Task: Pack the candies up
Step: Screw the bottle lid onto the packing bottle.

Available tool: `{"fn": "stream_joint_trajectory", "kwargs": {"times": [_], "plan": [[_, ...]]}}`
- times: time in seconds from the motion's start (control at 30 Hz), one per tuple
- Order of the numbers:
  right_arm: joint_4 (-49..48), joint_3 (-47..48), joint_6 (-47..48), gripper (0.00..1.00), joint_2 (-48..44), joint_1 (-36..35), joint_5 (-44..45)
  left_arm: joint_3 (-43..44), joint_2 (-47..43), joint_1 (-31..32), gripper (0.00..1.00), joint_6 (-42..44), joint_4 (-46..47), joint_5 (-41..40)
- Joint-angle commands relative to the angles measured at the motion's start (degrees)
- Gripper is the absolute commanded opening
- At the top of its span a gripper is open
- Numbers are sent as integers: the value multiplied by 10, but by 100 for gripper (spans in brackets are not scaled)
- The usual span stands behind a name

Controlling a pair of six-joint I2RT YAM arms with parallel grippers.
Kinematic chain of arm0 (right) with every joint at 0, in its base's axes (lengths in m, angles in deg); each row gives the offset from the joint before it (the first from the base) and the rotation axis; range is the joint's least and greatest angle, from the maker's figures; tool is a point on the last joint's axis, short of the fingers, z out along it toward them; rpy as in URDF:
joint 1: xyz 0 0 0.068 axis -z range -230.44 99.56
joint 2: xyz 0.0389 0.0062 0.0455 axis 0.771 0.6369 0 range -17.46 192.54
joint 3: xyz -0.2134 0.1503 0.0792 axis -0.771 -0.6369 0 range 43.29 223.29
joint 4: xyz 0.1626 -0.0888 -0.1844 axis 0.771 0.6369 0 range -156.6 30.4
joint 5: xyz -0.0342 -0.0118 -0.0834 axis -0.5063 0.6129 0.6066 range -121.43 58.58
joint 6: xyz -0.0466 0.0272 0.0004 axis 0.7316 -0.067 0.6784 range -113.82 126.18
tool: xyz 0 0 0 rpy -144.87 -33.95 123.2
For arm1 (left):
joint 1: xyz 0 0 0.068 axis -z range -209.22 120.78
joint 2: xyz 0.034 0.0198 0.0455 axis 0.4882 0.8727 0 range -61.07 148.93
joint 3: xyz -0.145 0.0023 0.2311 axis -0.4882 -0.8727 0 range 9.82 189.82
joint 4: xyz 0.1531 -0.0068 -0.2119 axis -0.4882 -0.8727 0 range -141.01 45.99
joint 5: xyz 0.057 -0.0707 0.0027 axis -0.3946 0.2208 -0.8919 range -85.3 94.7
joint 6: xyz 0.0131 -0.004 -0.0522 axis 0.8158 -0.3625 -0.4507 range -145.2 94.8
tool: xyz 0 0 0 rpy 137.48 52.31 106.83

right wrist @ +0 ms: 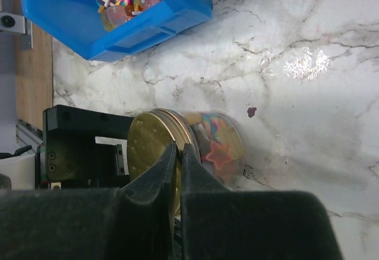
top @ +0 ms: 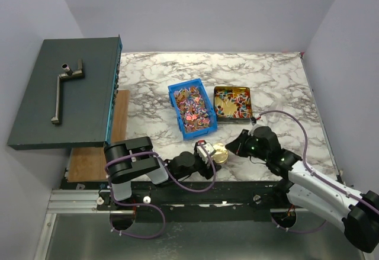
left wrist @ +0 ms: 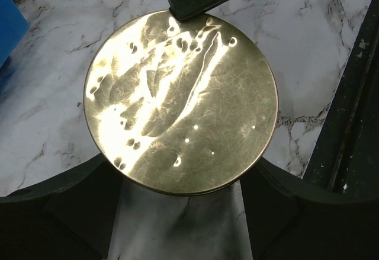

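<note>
The right hand [right wrist: 179, 153] is pinched shut on the rim of the gold lid [right wrist: 148, 144]. The lid sits at the mouth of a clear jar [right wrist: 228, 147] of candies [right wrist: 216, 153], which stands upright on the surface [right wrist: 308, 165]. The left hand [left wrist: 183, 180] faces the jar, fingers wide beside it; I cannot tell if it grips. No readable writing

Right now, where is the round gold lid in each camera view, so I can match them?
Top external: gold lid near the bottom centre.
Left wrist: gold lid fills the middle.
Right wrist: gold lid lower left, seen at a slant.
Shared landmark: blue bin, in all three.
</note>
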State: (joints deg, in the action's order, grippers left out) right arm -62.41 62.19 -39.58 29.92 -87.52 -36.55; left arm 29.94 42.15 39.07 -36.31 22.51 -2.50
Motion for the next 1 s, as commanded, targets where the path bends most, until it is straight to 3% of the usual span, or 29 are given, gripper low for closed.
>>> {"fn": "stream_joint_trajectory", "kwargs": {"times": [0.0,0.37,0.77,0.83,0.87,0.97], "plan": [[145,-36,-30,4,-25,-26,-64,-17,16,-37,47,-56,-116,-68],[209,1,-28,8,-84,-26,-32,-23,5,-37,47,-59,-121,-82],[194,59,6,18,-49,-26,-20,-37,-33,-37,56,-68,-142,-85],[197,77,19,20,-36,-26,-7,-38,-40,-36,63,-69,-148,-82],[196,82,24,21,-33,-27,-1,-39,-42,-36,98,-69,-151,-80],[190,96,37,23,-24,-26,7,-43,-53,-35,99,-70,-158,-81]]}}
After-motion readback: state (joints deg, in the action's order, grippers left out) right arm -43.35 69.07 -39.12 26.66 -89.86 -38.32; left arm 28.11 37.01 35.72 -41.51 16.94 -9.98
